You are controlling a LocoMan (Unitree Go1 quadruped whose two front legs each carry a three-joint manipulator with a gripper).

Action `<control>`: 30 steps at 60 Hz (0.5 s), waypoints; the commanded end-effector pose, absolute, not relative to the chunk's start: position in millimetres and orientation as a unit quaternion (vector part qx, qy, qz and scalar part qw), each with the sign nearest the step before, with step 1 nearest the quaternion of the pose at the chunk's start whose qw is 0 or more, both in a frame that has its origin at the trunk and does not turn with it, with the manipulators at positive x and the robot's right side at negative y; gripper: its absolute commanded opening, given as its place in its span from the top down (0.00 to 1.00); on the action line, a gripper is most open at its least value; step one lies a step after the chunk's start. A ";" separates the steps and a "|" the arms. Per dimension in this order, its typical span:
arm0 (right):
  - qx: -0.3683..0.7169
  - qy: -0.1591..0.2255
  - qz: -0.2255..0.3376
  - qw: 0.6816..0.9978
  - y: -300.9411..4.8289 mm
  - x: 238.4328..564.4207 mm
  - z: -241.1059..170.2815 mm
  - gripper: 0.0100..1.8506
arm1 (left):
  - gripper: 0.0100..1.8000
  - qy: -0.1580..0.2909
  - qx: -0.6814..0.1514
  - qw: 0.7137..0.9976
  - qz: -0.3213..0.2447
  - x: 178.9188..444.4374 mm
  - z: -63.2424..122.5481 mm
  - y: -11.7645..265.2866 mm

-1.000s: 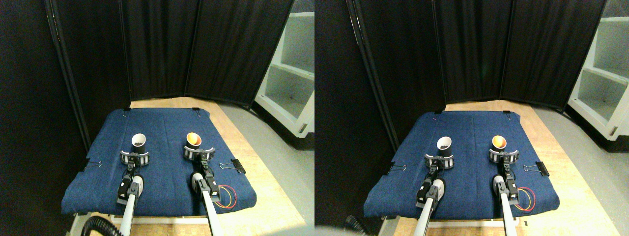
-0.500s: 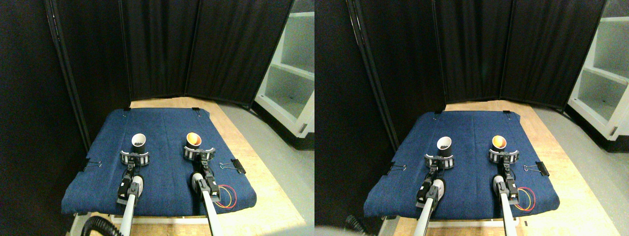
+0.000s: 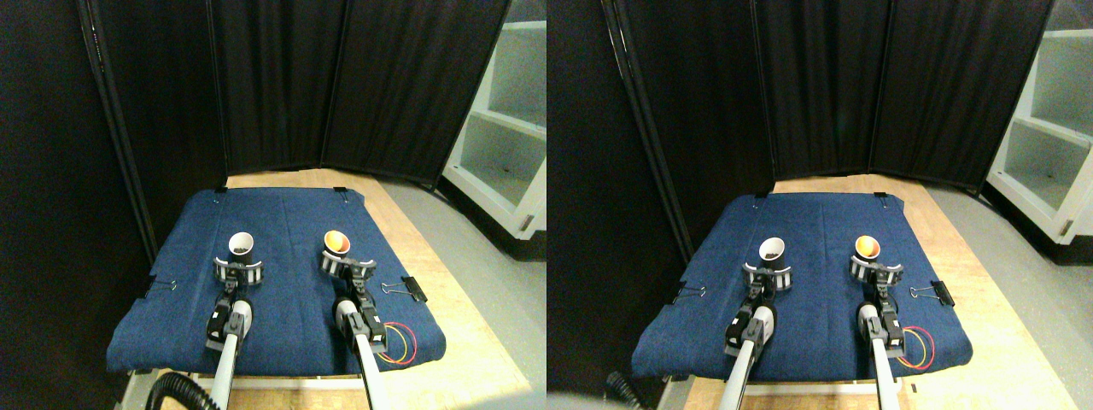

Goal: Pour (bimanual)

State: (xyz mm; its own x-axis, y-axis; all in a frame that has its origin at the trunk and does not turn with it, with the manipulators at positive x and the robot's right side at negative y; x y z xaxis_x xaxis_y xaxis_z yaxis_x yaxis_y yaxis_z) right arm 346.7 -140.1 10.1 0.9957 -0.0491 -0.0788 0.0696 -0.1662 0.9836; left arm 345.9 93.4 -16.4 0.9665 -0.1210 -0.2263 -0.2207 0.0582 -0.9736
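Left gripper (image 3: 237, 272): my jaws curve around the black cup with dark grains (image 3: 242, 248); grasp unclear.
Right gripper (image 3: 347, 266): open in front of the orange-lined cup (image 3: 336, 243), on the blue cloth (image 3: 282, 316).

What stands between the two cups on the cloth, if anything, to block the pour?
Nothing visible does. Only bare blue cloth lies between the white cup at the left gripper and the orange cup at the right gripper.

My table (image 3: 478, 359) carries a clipped blue cloth (image 3: 282, 222); on it a dark cup (image 3: 241, 248) and an orange cup (image 3: 336, 244).
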 end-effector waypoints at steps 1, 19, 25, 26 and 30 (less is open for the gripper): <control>0.754 -0.021 0.004 0.656 -136.4 343.5 51.6 0.30 | 0.26 0.108 -0.678 0.727 0.002 348.3 19.0 80.5; 0.748 -0.011 0.027 0.664 -135.6 338.9 62.1 0.28 | 0.23 0.111 -0.681 0.724 0.005 346.2 21.1 77.9; 0.758 0.003 -0.001 0.652 -134.4 342.9 52.2 0.24 | 0.25 0.109 -0.682 0.724 0.011 346.8 16.7 79.2; 0.761 0.004 -0.009 0.649 -133.3 343.0 50.5 0.24 | 0.25 0.109 -0.682 0.723 0.011 346.9 15.5 79.5; 0.757 0.010 -0.013 0.654 -130.9 345.3 43.2 0.24 | 0.25 0.103 -0.684 0.722 0.018 346.6 11.5 79.4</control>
State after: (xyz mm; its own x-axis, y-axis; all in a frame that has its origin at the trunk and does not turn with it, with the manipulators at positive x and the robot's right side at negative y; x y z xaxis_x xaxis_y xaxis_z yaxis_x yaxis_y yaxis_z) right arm 340.4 -136.1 45.8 0.9985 -0.0257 -0.0478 0.0433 -0.1540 0.9871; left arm 345.1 79.9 11.5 0.9692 -0.1370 -0.2048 -0.1944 0.0859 -0.9772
